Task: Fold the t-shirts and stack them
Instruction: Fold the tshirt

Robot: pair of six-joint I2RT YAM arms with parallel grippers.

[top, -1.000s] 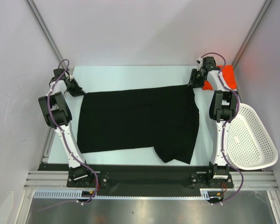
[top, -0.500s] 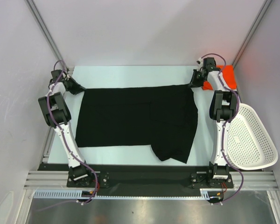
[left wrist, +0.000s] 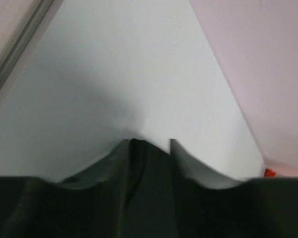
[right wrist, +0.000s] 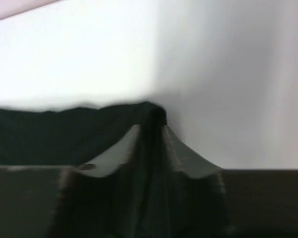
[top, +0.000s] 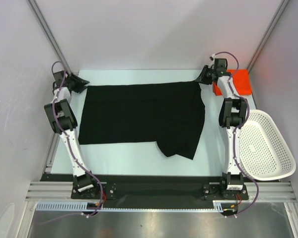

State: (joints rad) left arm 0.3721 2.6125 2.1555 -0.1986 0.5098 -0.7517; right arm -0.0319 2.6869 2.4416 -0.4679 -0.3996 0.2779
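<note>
The black t-shirt (top: 139,114) lies spread on the table (top: 139,163), folding barely begun; the orange-red t-shirt (top: 238,82) sits far right, unstacked. The left end effector (left wrist: 148,144) is partly open over black cloth; the right end effector (right wrist: 150,126) is opening at the black t-shirt's far corner.

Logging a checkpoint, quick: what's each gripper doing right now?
Left gripper: jaws part open, black t-shirt edge between them; whether it grips cannot be told.
Right gripper: opening at the black t-shirt's far corner.
</note>
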